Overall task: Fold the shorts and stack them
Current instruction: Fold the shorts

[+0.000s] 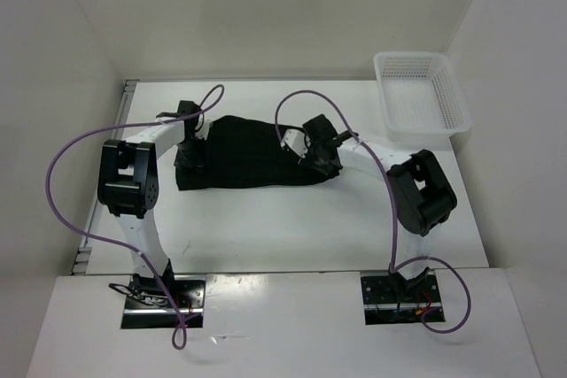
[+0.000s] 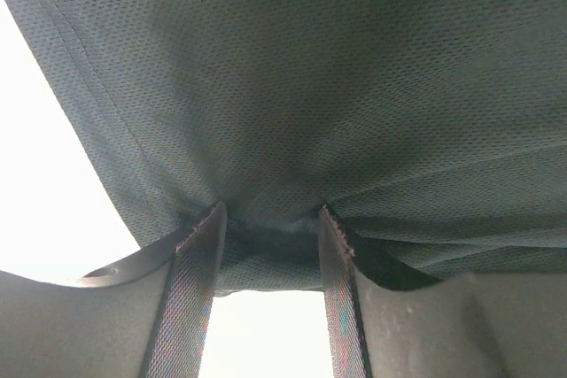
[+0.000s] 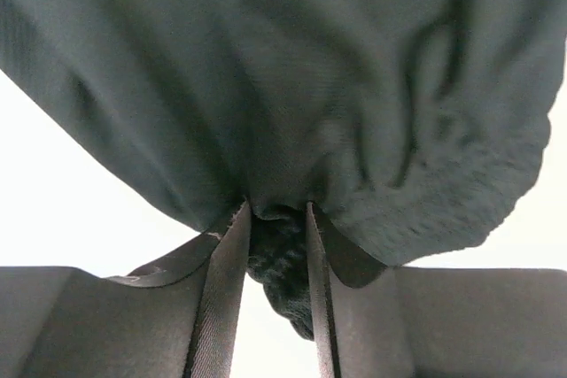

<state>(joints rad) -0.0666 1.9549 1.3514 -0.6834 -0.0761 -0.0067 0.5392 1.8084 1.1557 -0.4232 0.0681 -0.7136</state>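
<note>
The black shorts lie in a folded band across the middle of the white table. My left gripper is part open at their left end; in the left wrist view the mesh fabric lies between the fingertips and drapes over them. My right gripper is opening at the right end; in the right wrist view the gathered waistband bunches between the fingertips and a fold hangs down between them.
A white mesh basket stands at the back right of the table. White walls close in the back and both sides. Purple cables loop over both arms.
</note>
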